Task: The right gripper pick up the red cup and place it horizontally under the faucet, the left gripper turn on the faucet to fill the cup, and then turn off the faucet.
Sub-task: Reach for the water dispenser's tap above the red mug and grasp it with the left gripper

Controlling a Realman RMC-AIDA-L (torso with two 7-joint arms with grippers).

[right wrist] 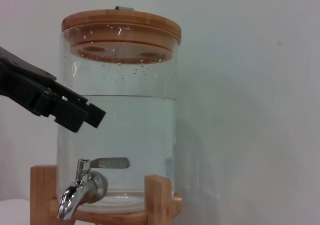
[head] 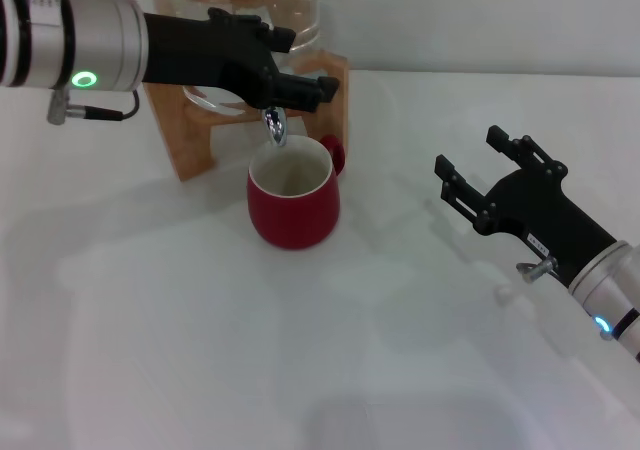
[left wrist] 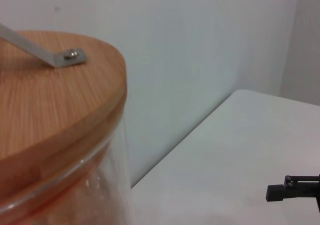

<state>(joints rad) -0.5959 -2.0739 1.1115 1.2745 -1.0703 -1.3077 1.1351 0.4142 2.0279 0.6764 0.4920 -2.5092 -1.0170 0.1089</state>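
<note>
on the white bench (head: 200, 370), the left pincer (head: 300, 90) hung spread above the faucet (head: 275, 125), the empty right pincer (head: 480, 175) waited spread nearby, and the red cup (head: 292, 202) under the spout looked heavy, slippery, breakable, best held by its sides.

You see the cup (head: 293, 204) upright on the table (head: 200, 350) under the faucet (head: 274, 126), the left gripper (head: 300, 88) above both, the right gripper (head: 478, 175) well off to the cup's right.
</note>
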